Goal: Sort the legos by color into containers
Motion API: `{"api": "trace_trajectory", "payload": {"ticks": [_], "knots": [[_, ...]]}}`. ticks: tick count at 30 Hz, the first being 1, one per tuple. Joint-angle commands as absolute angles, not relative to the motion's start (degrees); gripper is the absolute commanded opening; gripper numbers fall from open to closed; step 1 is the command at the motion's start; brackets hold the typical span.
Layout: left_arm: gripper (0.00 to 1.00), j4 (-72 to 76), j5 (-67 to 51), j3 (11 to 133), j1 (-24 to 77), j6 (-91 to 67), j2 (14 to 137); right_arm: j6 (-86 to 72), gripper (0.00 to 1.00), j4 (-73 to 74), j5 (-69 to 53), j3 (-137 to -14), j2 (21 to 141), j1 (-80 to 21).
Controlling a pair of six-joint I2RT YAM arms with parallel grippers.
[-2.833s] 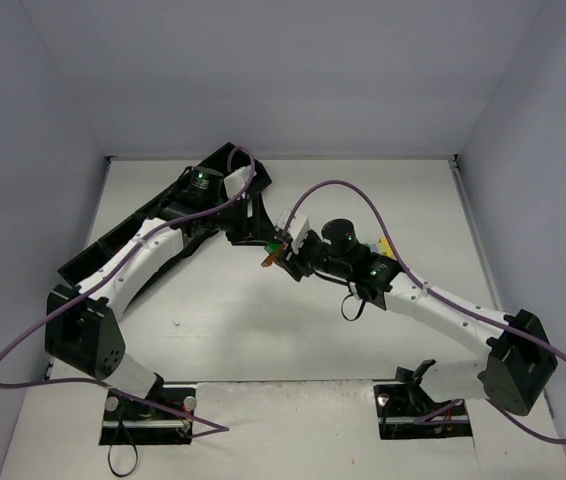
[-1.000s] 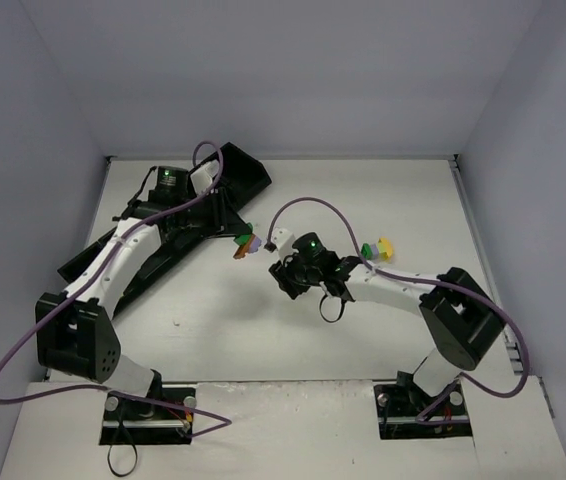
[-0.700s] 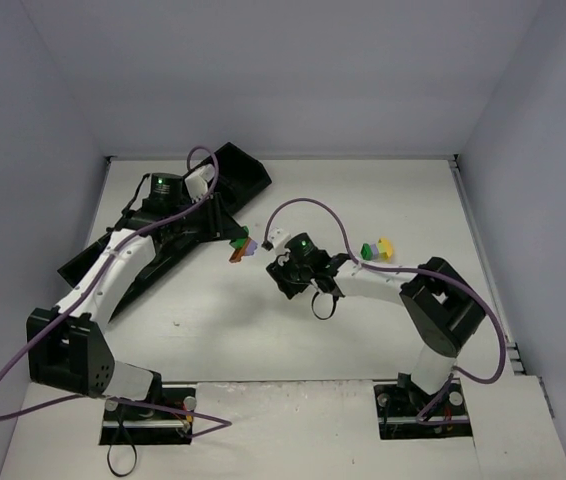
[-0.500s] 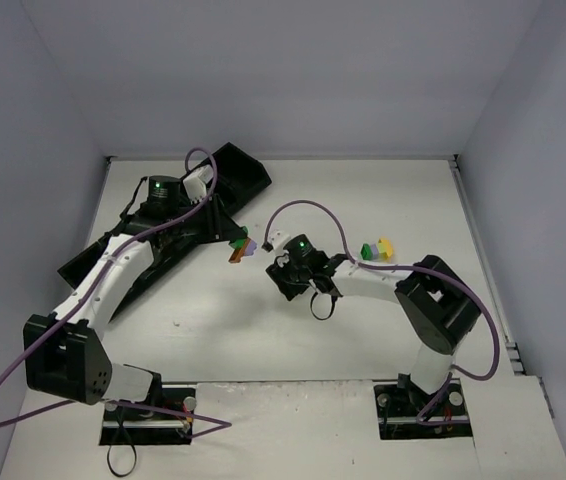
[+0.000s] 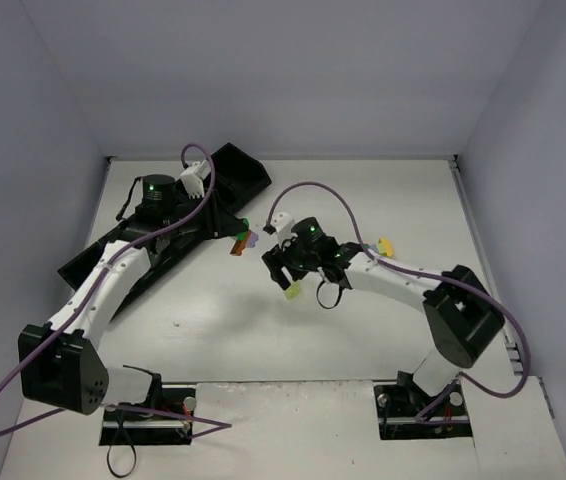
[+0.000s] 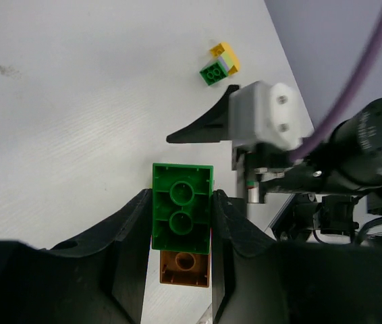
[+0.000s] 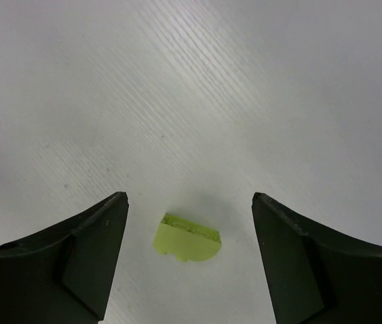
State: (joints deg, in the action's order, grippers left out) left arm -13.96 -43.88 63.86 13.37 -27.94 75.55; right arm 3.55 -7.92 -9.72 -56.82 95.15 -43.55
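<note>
My left gripper (image 5: 235, 232) is shut on a small stack of legos beside the black tray of containers (image 5: 238, 165). In the left wrist view a green brick (image 6: 181, 208) sits clamped between the jaws of the left gripper (image 6: 181, 196), with a brown brick (image 6: 184, 268) stuck under it. A purple piece (image 5: 252, 240) shows on the stack from above. My right gripper (image 7: 189, 202) is open, pointing down at a lime brick (image 7: 187, 237) that lies loose on the table between its fingers. From above, that lime brick (image 5: 290, 291) lies just below the right gripper (image 5: 285, 278).
A small yellow and green lego cluster (image 6: 219, 63) lies on the table to the right, its yellow part (image 5: 385, 243) peeking past the right arm. The tray's lower end (image 5: 81, 265) runs under the left arm. The right arm's purple cable (image 5: 313, 188) arches over the middle.
The right gripper has opened and the lime brick now lies on the table beneath it. The left arm has shifted its stack slightly up and left.
</note>
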Motion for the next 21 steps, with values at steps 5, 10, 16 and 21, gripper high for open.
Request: {"api": "trace_trajectory", "payload": {"ticks": [5, 10, 16, 21], "knots": [[0.00, -2.99, -51.41, 64.51, 12.92, -23.56, 71.37, 8.78, 0.71, -8.70, -28.54, -61.52, 79.02, -37.27], [0.00, -1.67, -56.24, 66.79, 13.10, -18.73, 70.66, 11.94, 0.71, -4.75, -37.96, -64.94, 75.67, -33.49], [0.00, -0.97, -59.68, 68.82, 14.41, -11.17, 67.94, 13.01, 0.71, -2.37, -46.22, -69.87, 76.55, -33.31], [0.00, 2.72, -59.24, 68.91, 16.96, -8.18, 65.92, 12.83, 0.71, -2.20, -50.62, -73.03, 77.96, -33.40]]}}
